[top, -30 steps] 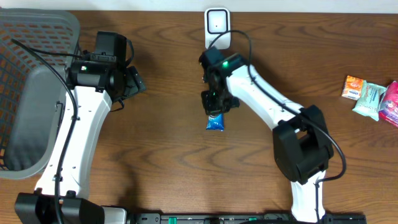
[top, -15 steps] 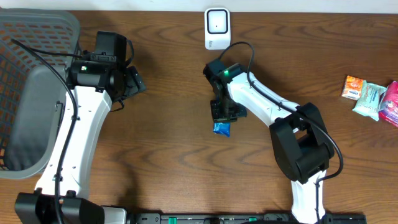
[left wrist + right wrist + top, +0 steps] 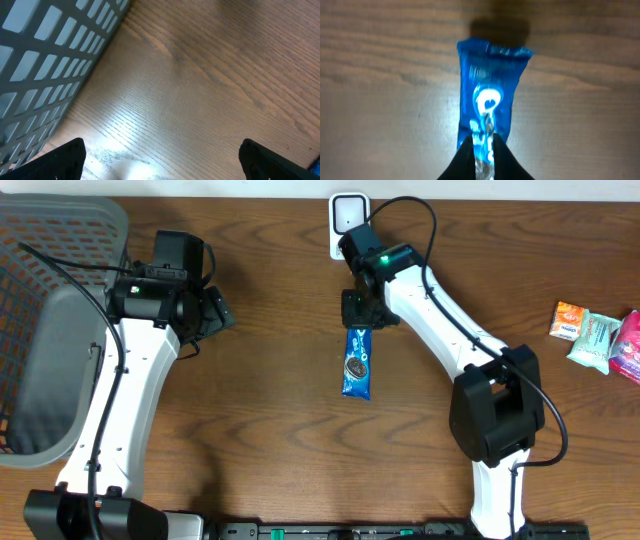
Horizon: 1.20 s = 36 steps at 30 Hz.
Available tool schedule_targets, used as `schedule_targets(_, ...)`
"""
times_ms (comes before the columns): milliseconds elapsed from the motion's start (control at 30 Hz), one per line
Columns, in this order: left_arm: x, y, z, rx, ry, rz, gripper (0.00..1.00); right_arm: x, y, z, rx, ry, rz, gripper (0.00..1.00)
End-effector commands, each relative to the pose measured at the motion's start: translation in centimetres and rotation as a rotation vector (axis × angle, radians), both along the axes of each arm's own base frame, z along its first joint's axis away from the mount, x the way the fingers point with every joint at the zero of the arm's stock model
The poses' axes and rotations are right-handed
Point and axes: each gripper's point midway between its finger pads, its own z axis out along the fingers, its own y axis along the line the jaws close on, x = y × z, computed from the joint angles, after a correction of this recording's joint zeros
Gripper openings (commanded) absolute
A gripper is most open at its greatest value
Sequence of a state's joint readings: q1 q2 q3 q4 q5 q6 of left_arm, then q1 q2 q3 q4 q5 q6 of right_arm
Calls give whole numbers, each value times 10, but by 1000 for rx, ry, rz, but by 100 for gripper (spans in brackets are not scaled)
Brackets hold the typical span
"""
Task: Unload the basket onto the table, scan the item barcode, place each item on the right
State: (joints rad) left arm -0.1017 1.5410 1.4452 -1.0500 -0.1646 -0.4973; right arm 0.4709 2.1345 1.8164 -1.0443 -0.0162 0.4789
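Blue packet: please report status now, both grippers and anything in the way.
Left gripper open, empty, beside basket. Right gripper nearly shut, empty, above blue packet. Scanner just beyond right wrist; no other object close.

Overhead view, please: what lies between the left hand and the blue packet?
Only bare table lies between the left hand and the blue packet, seen overhead.

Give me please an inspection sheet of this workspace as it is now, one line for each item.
Surface: wooden table, no spills seen.
Job's things: blue packet, below the white scanner.
Clutter: snack packets at the right edge.
Grippers: left gripper open and empty; right gripper nearly shut and empty.
Cables: black cables loop along both arms.
Surroundings: grey basket at the left edge.
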Motion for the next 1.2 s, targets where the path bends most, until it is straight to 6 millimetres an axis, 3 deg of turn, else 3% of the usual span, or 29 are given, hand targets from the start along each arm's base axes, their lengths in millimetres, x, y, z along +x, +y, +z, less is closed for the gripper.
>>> schedule_targets(0,-2,4,1,17,-1,12,98,2,-1,-12,2,-5,-31,11)
schedule_targets(233,-2,4,1,17,-1,12,98,2,3,-55,34,-48,-72,8)
schedule_targets(400,-2,4,1,17,-1,12,98,3,-6,-82,18,-94,-116,4)
schedule_targets(500,-2,4,1,17,-1,12,98,11,-3,-72,31,-118,-86,4)
schedule_targets(633,-2,4,1,17,-1,12,98,21,-4,-33,39,-117,-76,10)
schedule_targets(733,-2,4,1,17,-1,12,98,15,-10,-1,25,-70,-56,14)
schedule_targets(833,-2,4,1,17,-1,12,98,-3,-11,21,24,12,-5,27)
schedule_targets(900,-2,4,1,17,-1,12,98,-17,-11,25,21,65,16,38)
schedule_targets(967,-2,4,1,17,-1,12,98,-29,-12,24,3,111,23,49)
schedule_targets(1033,-2,4,1,17,-1,12,98,-39,-10,16,-14,142,37,70)
schedule_targets(1167,-2,4,1,17,-1,12,98,-58,-2,3,-35,186,55,93)
